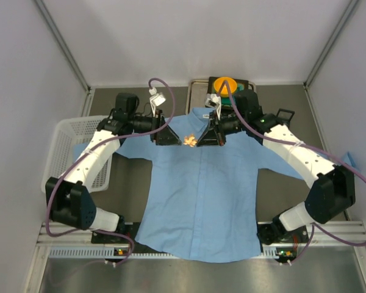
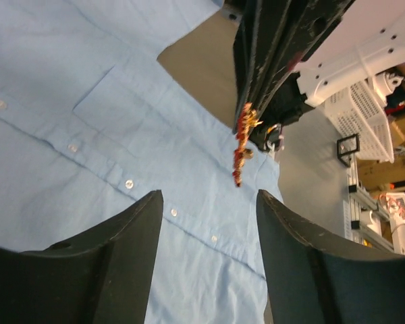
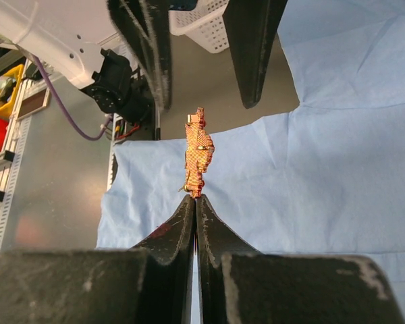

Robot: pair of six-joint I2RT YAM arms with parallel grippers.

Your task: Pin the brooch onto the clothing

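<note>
presently: brooch (image 3: 198,154), likely light, fragile (best pinched at its edge); right end effector (image 3: 196,200) clamped on it; left end effector (image 2: 209,197) apart over clothing (image 1: 201,195).

Place: robotics lab test cell, as I see it from my remote station.
- White panel walls (image 1: 24,61) close the bench in on three sides.
- Grey table (image 1: 131,189) with a slotted aluminium rail (image 1: 348,232) along its near edge.
- Left arm (image 1: 91,152) and right arm (image 1: 296,155) are bolted there, with purple cable (image 3: 66,111) looped outside them.
- White plastic basket (image 1: 67,131) sits at my left.
- Beyond the cell I see metal framing (image 2: 354,196) and a yellow bin (image 3: 10,88).
</note>
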